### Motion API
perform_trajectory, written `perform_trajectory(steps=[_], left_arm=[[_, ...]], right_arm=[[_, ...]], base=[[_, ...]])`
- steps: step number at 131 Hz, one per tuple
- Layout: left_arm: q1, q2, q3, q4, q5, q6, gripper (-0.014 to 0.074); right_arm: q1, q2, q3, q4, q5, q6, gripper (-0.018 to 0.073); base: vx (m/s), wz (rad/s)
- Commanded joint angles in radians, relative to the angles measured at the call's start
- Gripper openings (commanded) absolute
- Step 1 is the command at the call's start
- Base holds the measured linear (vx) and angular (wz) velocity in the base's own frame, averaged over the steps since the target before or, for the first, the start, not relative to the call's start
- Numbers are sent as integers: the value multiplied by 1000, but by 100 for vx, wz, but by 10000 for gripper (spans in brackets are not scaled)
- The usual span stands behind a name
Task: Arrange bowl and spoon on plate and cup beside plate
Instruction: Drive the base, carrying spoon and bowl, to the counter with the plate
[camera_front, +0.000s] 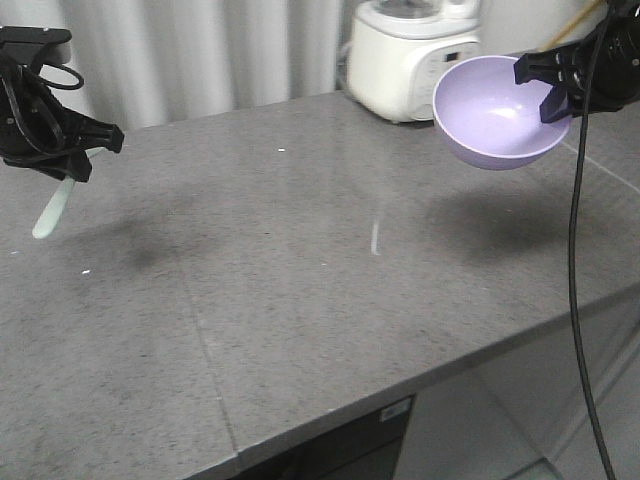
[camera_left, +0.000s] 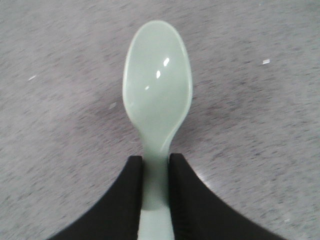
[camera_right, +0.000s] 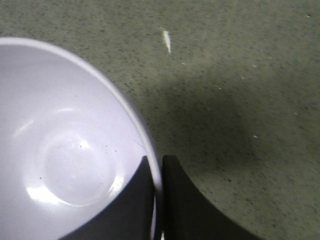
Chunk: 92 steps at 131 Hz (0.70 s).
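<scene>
— Over the grey surface (camera_front: 300, 300), where is the bowl (camera_front: 495, 115)?

— I hold it in the air at the far right, right fingers (camera_right: 185, 210) pinched shut across its rim. Light, stiff plastic, I judge, but smooth: a rim pinch may let it swing.

— And the spoon (camera_left: 157, 90)?

— Far left, hanging scoop down, left fingers (camera_left: 115, 210) closed on its flat handle. Featherweight and slick; the handle is the place to grip.

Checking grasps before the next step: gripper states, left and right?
Left gripper: closed on the spoon, pinching its handle.
Right gripper: closed on the bowl, clamping its rim.
</scene>
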Motion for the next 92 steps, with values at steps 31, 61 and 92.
perform_trajectory(steps=[31, 61, 92], left_arm=[[-3, -53, -32, -11, -33, -2, -8], [-3, -53, -32, -11, -33, -2, -8], [-3, -53, -32, -11, -33, -2, -8]], right_arm=[[-2, -51, -31, 10, -46, -9, -8], [-2, -51, -31, 10, -47, -9, -8], [-2, -51, -31, 10, -44, -9, -8]], base=[[-2, -47], [-2, -53], [-1, -52]])
